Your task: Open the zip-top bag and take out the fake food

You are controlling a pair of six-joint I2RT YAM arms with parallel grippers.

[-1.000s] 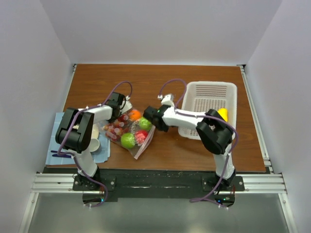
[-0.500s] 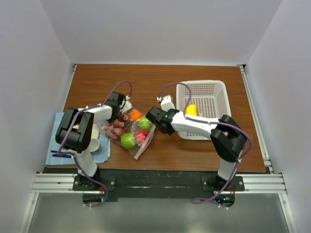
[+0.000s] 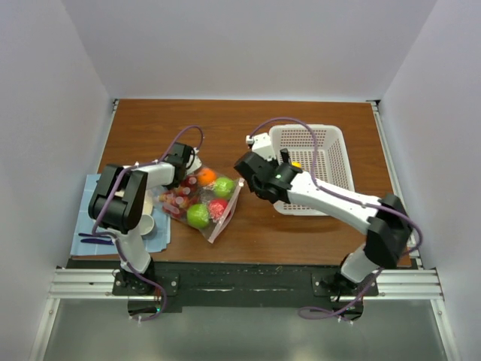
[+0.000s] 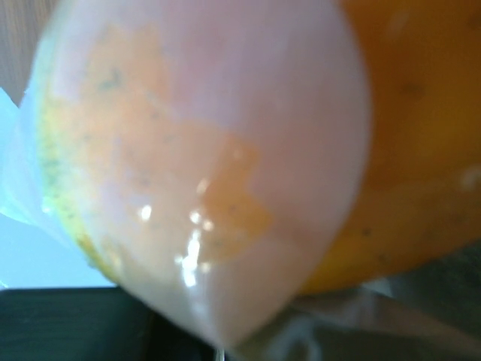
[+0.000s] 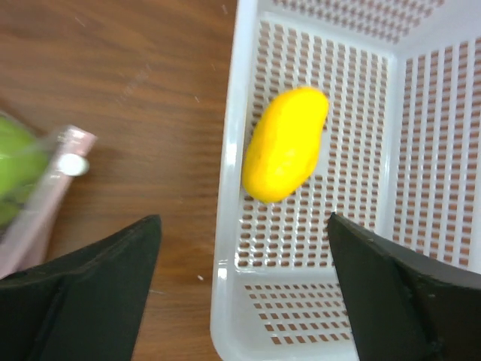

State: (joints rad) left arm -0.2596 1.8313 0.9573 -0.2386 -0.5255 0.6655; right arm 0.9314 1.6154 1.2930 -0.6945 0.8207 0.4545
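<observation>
Zip-top bag (image 3: 213, 230) is lying flat on the brown table (image 3: 150, 128), in front of the left arm and left of the white mesh basket (image 3: 340, 135). Most of the fake food is sitting inside it: an orange (image 3: 205, 177) at the far end, a far green apple (image 3: 224, 187) beside it, a red apple (image 3: 217, 208), a near green apple (image 3: 198, 216) and red grapes (image 3: 177, 201) on the left. A yellow piece (image 3: 297, 164) is lying in the basket against its left wall, apart from the bag.

The left gripper (image 3: 186, 160) is sitting at the bag's far left corner, next to the orange. Its wrist camera is showing only the blurred orange (image 4: 421, 150) up close behind glossy pale plastic, so whether its fingers are spread or closed cannot be told.

The right gripper (image 3: 258, 171) is hanging between bag and basket with its fingers (image 5: 98, 286) spread wide and holding nothing. Its camera is looking down on the basket rim (image 5: 229, 188), the yellow piece (image 5: 285, 143) and the bag's zip strip (image 5: 52, 188) with its white slider.

A white cup (image 3: 143, 224) is resting on a blue cloth (image 3: 90, 226) at the table's near left.
</observation>
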